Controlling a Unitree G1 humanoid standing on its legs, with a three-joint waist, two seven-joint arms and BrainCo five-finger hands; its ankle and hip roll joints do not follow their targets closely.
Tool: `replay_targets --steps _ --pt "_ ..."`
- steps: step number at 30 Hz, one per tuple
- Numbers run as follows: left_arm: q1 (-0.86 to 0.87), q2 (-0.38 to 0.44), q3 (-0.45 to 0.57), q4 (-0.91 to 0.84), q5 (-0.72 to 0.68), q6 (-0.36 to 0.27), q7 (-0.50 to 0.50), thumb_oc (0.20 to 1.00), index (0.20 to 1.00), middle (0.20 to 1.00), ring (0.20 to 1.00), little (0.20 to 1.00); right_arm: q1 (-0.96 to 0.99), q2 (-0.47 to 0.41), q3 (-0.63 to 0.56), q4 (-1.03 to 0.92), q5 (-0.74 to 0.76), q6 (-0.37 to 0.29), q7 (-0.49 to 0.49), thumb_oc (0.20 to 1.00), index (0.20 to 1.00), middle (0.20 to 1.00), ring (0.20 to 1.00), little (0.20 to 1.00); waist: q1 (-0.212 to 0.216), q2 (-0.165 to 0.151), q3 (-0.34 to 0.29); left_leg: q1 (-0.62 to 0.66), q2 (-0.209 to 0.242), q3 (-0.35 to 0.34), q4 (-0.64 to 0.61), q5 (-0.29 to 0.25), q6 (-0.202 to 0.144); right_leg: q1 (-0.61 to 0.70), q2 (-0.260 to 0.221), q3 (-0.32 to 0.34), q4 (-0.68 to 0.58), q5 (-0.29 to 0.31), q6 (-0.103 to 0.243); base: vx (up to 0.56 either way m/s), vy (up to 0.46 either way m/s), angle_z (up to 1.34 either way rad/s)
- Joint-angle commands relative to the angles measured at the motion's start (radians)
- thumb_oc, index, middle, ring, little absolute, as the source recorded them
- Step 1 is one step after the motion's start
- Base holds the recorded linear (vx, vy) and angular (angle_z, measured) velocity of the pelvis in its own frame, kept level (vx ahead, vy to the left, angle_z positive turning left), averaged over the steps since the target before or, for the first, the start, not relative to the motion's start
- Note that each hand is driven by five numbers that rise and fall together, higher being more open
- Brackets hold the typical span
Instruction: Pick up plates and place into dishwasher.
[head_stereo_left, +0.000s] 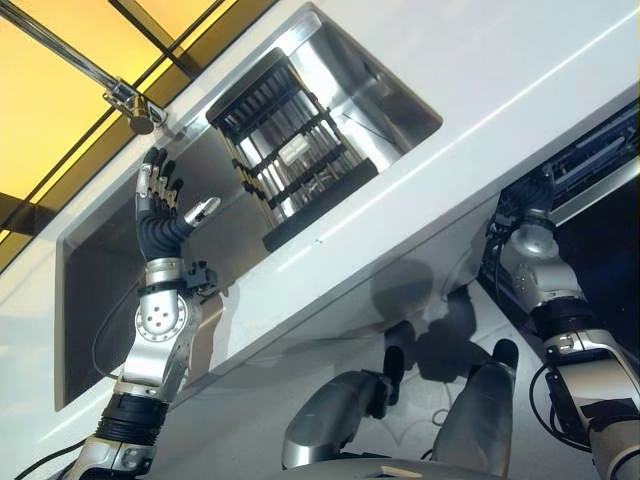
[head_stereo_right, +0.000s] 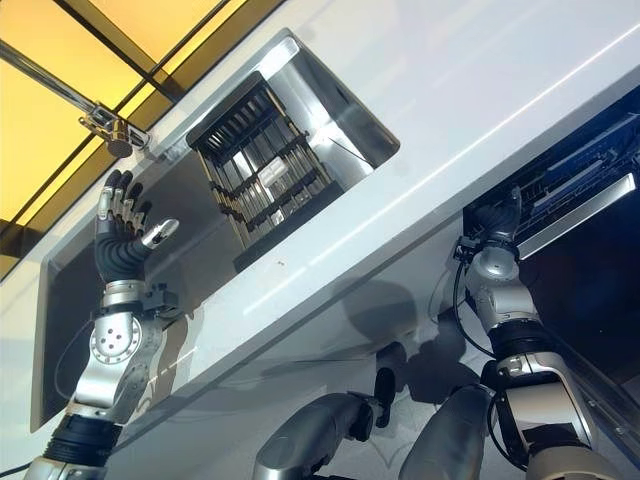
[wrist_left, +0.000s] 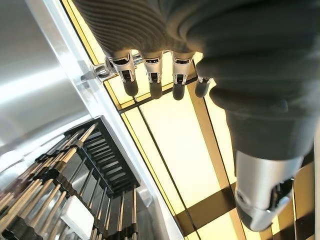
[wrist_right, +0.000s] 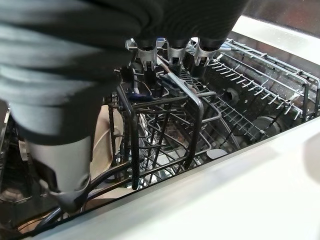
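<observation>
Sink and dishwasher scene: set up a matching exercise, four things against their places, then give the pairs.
1. left hand
2. right hand
3. black slatted dish rack
4. chrome tap

A. lying in the steel sink basin
B. mounted at the basin's far edge
C. raised open over the basin
D. reaching into the dark wire dishwasher rack

Pairs: 1-C, 2-D, 3-A, 4-B
</observation>
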Motion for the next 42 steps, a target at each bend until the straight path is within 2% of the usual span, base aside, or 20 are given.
replay_targets --steps 1,3,8,11,13,15,16,19,25,27,28,31,35,39,42 --pt "-0.015 0.071 0.038 0.0 -0.029 -0.076 0.001 1.0 1.0 1.0 1.0 1.0 -0.241 0.126 0.154 -0.091 -0.036 -0.134 0.131 1.0 1.0 1.0 1.0 1.0 0.049 -0.026 -0.073 -0.101 -0.068 0.039 0.14 -0.093 0.002 0.134 -0.069 0.081 -0.23 0.166 -0.014 -0.05 0.081 -0.17" --pt "-0.025 0.064 0.028 0.006 -0.023 -0.076 0.011 1.0 1.0 1.0 1.0 1.0 -0.23 0.123 0.147 -0.085 -0.032 -0.135 0.125 1.0 1.0 1.0 1.0 1.0 0.038 -0.025 -0.072 -0.096 -0.073 0.042 0.138 -0.096 0.006 0.13 -0.061 0.102 -0.235 0.172 -0.015 -0.04 0.078 -0.25" --pt "-0.041 0.053 0.015 0.005 -0.021 -0.059 0.025 1.0 1.0 1.0 1.0 1.0 -0.174 0.095 0.107 -0.062 -0.069 -0.09 0.052 1.0 1.0 1.0 1.0 1.0 0.012 -0.027 -0.065 -0.096 -0.082 0.045 0.158 -0.114 0.019 0.097 -0.043 0.139 -0.2 0.177 -0.022 -0.03 0.055 -0.26" --pt "-0.055 0.057 0.006 0.013 -0.025 -0.032 0.046 1.0 1.0 1.0 1.0 1.0 -0.138 0.079 0.088 -0.068 -0.117 -0.034 0.012 1.0 1.0 1.0 1.0 1.0 0.005 -0.03 -0.046 -0.1 -0.054 0.083 0.159 -0.106 0.018 0.072 -0.051 0.089 -0.149 0.168 -0.022 -0.04 0.064 -0.34" --pt "-0.06 0.054 0.009 0.013 -0.016 -0.022 0.057 1.0 1.0 1.0 1.0 1.0 -0.124 0.056 0.071 -0.047 -0.13 -0.006 -0.009 1.0 1.0 1.0 1.0 1.0 0.003 -0.018 -0.036 -0.093 -0.024 0.109 0.142 -0.091 0.028 0.044 -0.025 0.068 -0.045 0.104 -0.035 -0.05 0.146 -0.58" --pt "-0.053 0.05 0.026 -0.019 -0.006 0.012 0.066 1.0 1.0 1.0 1.0 1.0 -0.067 0.038 0.044 -0.06 -0.12 -0.003 -0.046 1.0 1.0 1.0 1.0 1.0 0.001 -0.012 -0.028 -0.092 -0.002 0.121 0.135 -0.072 0.043 0.026 0.044 0.049 0.125 -0.028 -0.074 -0.03 0.111 -0.68" --pt "-0.053 0.05 0.03 -0.026 -0.003 0.024 0.065 1.0 1.0 1.0 1.0 1.0 -0.038 0.037 0.031 -0.069 -0.127 -0.006 -0.069 1.0 1.0 1.0 1.0 1.0 0.002 -0.018 -0.029 -0.094 0.001 0.123 0.135 -0.066 0.046 0.024 0.061 0.032 0.171 -0.054 -0.086 -0.04 0.023 -0.51" --pt "-0.049 0.062 0.049 -0.027 0.019 0.026 0.045 1.0 1.0 1.0 1.0 1.0 0.049 0.026 -0.017 -0.089 -0.102 -0.036 -0.114 1.0 1.0 1.0 1.0 1.0 0.019 -0.054 -0.021 -0.095 0.008 0.132 0.122 -0.045 0.057 0.018 0.085 -0.056 0.374 -0.104 -0.113 -0.09 -0.075 -0.19" --pt "-0.045 0.082 0.071 -0.037 0.021 0.032 0.039 1.0 1.0 1.0 1.0 1.0 0.091 0.026 -0.04 -0.087 -0.091 -0.081 -0.163 1.0 1.0 1.0 1.0 1.0 0.054 -0.089 -0.019 -0.133 0.029 0.186 0.11 -0.024 0.061 0.06 0.094 -0.162 0.461 -0.173 -0.125 -0.08 -0.044 -0.64" --pt "-0.032 0.081 0.08 -0.039 0.016 0.022 0.044 1.0 1.0 1.0 1.0 1.0 0.101 0.032 -0.047 -0.091 -0.098 -0.093 -0.192 1.0 1.0 1.0 1.0 1.0 0.061 -0.093 -0.015 -0.148 0.043 0.202 0.11 -0.019 0.052 0.057 0.087 -0.174 0.42 -0.192 -0.132 -0.16 -0.068 -0.44" --pt "-0.027 0.082 0.084 -0.049 0.015 0.021 0.039 1.0 1.0 1.0 1.0 1.0 0.11 0.032 -0.052 -0.1 -0.088 -0.107 -0.223 1.0 1.0 1.0 1.0 1.0 0.067 -0.098 -0.012 -0.164 0.051 0.208 0.116 -0.013 0.04 0.079 0.091 -0.189 0.37 -0.222 -0.134 -0.25 -0.128 -0.54" --pt "-0.01 0.072 0.076 -0.062 0.011 0.005 0.031 1.0 1.0 1.0 1.0 1.0 0.163 0.052 -0.084 -0.149 -0.075 -0.131 -0.307 1.0 1.0 1.0 1.0 1.0 0.046 -0.096 0.013 -0.2 0.076 0.204 0.12 0.028 -0.004 0.102 0.149 -0.166 0.297 -0.288 -0.147 -0.19 -0.087 -0.54" --pt "0.038 0.051 0.093 -0.071 0.02 -0.026 0.04 1.0 1.0 1.0 1.0 1.0 0.278 0.109 -0.106 -0.221 -0.095 -0.165 -0.36 1.0 1.0 1.0 1.0 1.0 0.022 -0.091 0.023 -0.199 0.112 0.221 0.108 0.087 -0.029 0.143 0.191 -0.157 0.243 -0.282 -0.169 -0.12 -0.003 -0.21" --pt "0.113 0.008 0.129 -0.091 0.03 -0.032 0.03 1.0 1.0 1.0 1.0 1.0 0.478 0.202 -0.102 -0.285 -0.141 -0.21 -0.42 1.0 1.0 1.0 1.0 1.0 -0.005 -0.097 -0.008 -0.189 0.147 0.244 0.072 0.118 -0.038 0.192 0.233 -0.134 0.17 -0.267 -0.182 -0.05 -0.008 -0.27" --pt "0.148 -0.018 0.145 -0.096 0.039 -0.028 0.022 1.0 1.0 1.0 1.0 1.0 0.565 0.237 -0.118 -0.287 -0.159 -0.224 -0.463 1.0 1.0 1.0 1.0 1.0 -0.029 -0.098 -0.036 -0.172 0.167 0.259 0.045 0.141 -0.044 0.22 0.256 -0.12 0.13 -0.257 -0.187 0.01 0.012 -0.21"
